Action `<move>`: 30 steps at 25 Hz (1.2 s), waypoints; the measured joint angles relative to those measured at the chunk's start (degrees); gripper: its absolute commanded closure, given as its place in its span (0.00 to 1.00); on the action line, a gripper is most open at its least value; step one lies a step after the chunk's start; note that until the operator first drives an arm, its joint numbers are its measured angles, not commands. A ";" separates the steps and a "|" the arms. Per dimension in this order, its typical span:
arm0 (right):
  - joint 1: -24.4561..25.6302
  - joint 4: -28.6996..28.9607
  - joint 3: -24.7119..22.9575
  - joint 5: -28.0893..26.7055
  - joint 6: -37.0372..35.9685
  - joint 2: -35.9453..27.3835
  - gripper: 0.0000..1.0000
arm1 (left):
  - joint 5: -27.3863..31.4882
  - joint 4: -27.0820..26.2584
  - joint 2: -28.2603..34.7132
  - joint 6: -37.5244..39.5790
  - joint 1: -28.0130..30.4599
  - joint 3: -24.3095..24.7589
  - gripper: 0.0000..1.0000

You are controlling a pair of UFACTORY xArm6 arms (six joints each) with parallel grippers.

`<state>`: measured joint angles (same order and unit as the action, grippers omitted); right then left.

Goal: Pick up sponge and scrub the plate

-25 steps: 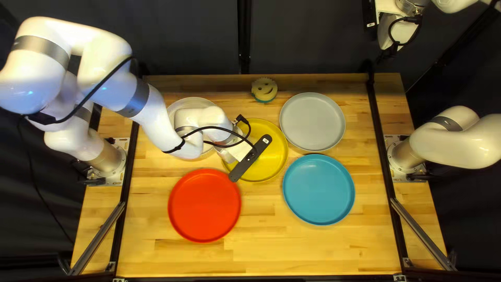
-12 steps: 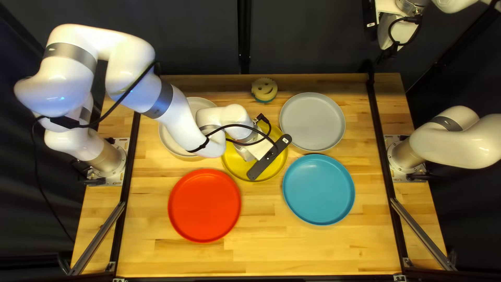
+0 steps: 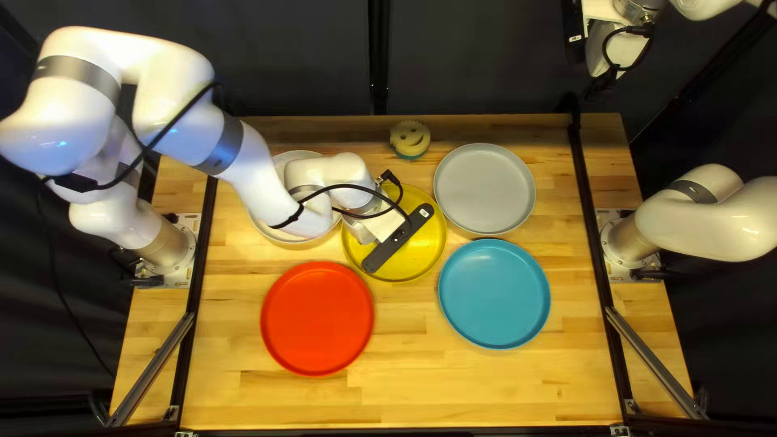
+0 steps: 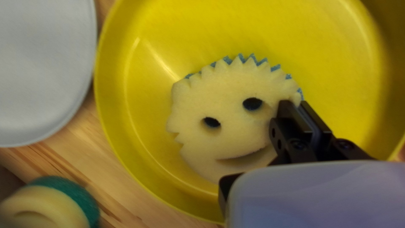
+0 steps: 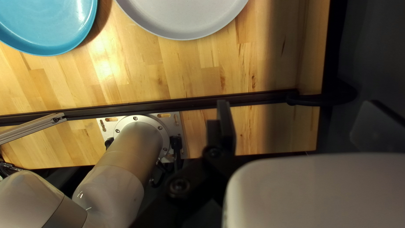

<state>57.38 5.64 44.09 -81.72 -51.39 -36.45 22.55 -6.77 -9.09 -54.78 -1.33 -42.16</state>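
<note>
Left claw [image 3: 384, 225]: clenched on near edge of smiling sponge [image 4: 228, 118], rest of sponge extending ahead and to one side of fingers, within rim of yellow plate [image 4: 143, 97]. Smiling sponge: cream face toward wrist camera, blue layer beneath, toothed edge pointing away from claw; outline roundish, long axis unclear. Right claw [image 3: 605, 53]: released, fingers spread. Black bar [image 3: 384, 252] beside left claw: white label [image 3: 423, 212], print too small to read.
</note>
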 measured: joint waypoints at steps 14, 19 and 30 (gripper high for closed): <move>0.00 0.00 0.00 0.00 0.00 0.00 0.00 | 1.17 -0.71 -8.81 -2.43 -0.95 -11.97 1.00; 0.00 0.00 0.00 0.00 0.00 0.00 0.00 | 1.51 -1.66 -10.81 -4.40 -1.74 -14.96 1.00; 0.00 0.00 0.00 0.00 0.00 0.00 0.00 | -1.36 -8.04 -6.63 -10.31 -4.36 -6.12 1.00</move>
<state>57.38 5.64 44.09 -81.72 -51.39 -36.45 21.19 -14.81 -15.73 -65.08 -5.69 -48.28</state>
